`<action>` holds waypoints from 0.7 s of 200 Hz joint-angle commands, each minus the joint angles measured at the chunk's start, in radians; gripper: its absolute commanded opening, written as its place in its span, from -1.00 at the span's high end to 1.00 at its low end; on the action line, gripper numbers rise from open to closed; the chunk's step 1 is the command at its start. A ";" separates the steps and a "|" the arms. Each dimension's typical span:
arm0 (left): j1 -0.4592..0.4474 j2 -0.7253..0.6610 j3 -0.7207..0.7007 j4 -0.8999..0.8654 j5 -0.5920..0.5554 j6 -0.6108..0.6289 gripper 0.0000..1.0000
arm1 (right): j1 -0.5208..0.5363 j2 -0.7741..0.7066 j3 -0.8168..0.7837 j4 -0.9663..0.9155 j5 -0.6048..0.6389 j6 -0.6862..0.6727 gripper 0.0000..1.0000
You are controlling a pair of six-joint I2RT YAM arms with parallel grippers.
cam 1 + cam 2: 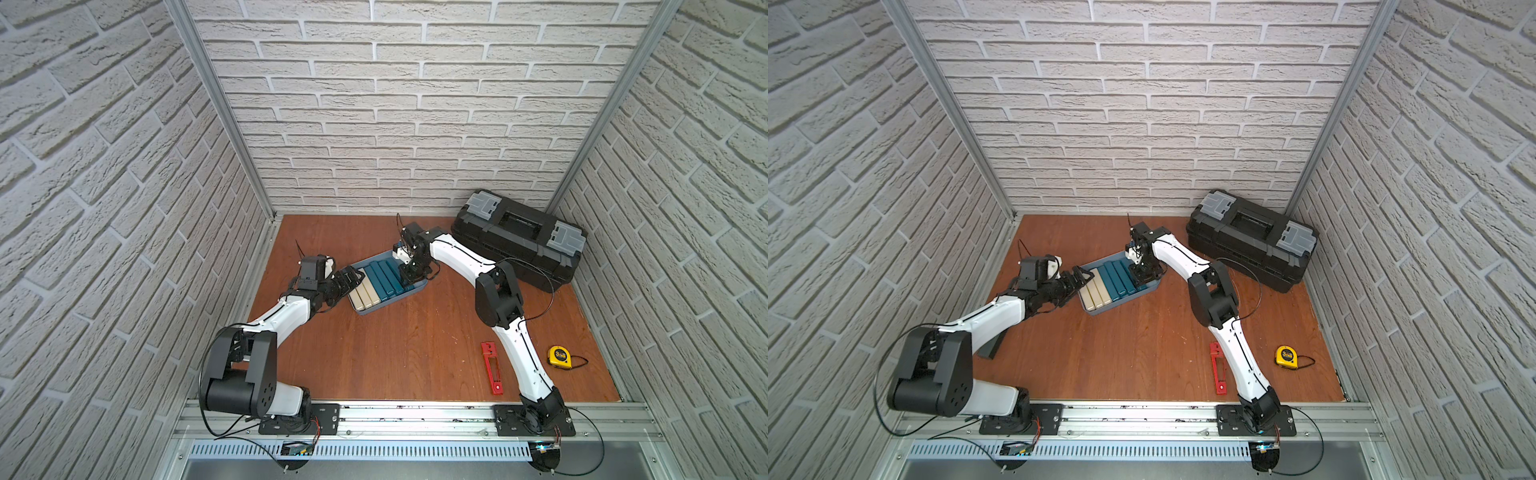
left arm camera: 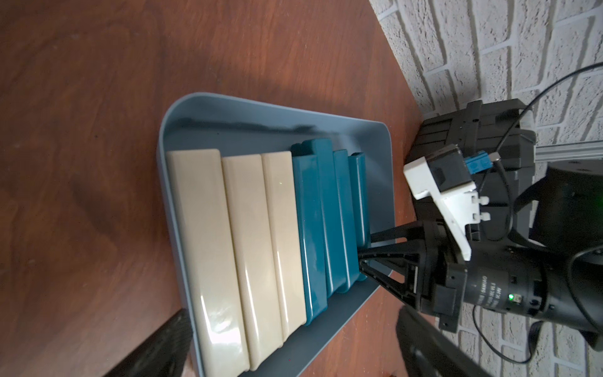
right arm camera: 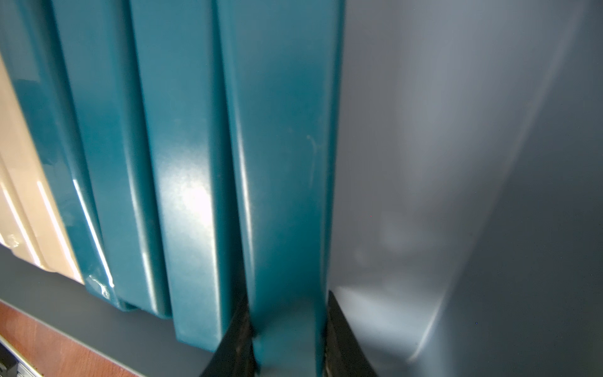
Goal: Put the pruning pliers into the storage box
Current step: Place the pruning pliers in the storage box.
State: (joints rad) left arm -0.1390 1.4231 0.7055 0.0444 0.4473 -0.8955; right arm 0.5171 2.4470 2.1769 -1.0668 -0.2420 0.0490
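Right end effector (image 3: 287,326) pinches teal bar (image 3: 284,163) in storage box (image 2: 169,137); left end effector (image 1: 354,277) spread, empty; pruning pliers (image 1: 492,369) well apart.

Glossy white link shells (image 1: 286,318) alternate with blocky black joint housings (image 1: 496,299), and thin black cables (image 1: 550,286) loop alongside. Black base plates (image 1: 328,417) carry screws. The right claw (image 2: 365,248) has black, truss-shaped fingers (image 2: 398,231), and its wrist motor (image 2: 483,290) bears white lettering.

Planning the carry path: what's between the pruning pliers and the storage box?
Only bare wooden tabletop, in both top views; the right arm runs beside the pruning pliers, not between them and the storage box.
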 commanded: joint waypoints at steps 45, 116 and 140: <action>-0.009 -0.003 -0.024 0.032 -0.036 -0.007 -0.96 | 0.014 0.010 0.031 0.002 -0.039 0.000 0.78; -0.015 0.063 -0.043 0.135 -0.009 -0.034 -0.96 | 0.015 0.016 0.035 0.000 -0.045 -0.002 0.69; -0.024 0.092 -0.049 0.196 0.012 -0.050 -0.96 | 0.015 0.017 0.036 -0.002 -0.043 -0.006 0.59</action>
State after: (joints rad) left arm -0.1501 1.4899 0.6750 0.1333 0.4290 -0.9253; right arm 0.5171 2.4481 2.1784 -1.0664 -0.2485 0.0494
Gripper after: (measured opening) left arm 0.982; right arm 0.287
